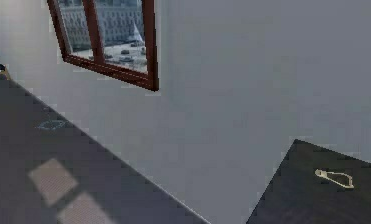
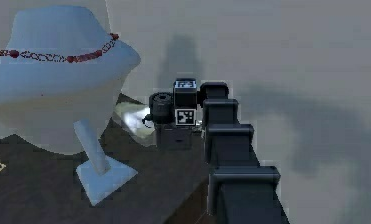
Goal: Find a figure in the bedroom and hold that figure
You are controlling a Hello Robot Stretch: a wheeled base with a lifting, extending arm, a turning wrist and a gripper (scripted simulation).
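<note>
Wood-framed window [image 1: 105, 40], dark tabletop [image 1: 293, 195] with 1 gold trinket [image 1: 335, 178] in forward view. Arm side view: white bust [image 2: 53, 90] with red beads [image 2: 63, 54] stands on table [image 2: 38, 200]; gripper [image 2: 143, 120] by its stem, can't tell if holding anything.

window [image 1: 105, 35] in wall [image 1: 243, 80], upper left | looped item [image 1: 335, 178] on tabletop [image 1: 293, 195], lower right | necklace [image 2: 63, 55] around display bust [image 2: 53, 100], left | gripper [image 2: 148, 112] right of bust's stem

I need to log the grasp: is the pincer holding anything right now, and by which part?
It cannot be told: the pincer ends at a small shiny pale object right of the white bust, which stands on the dark table.
</note>
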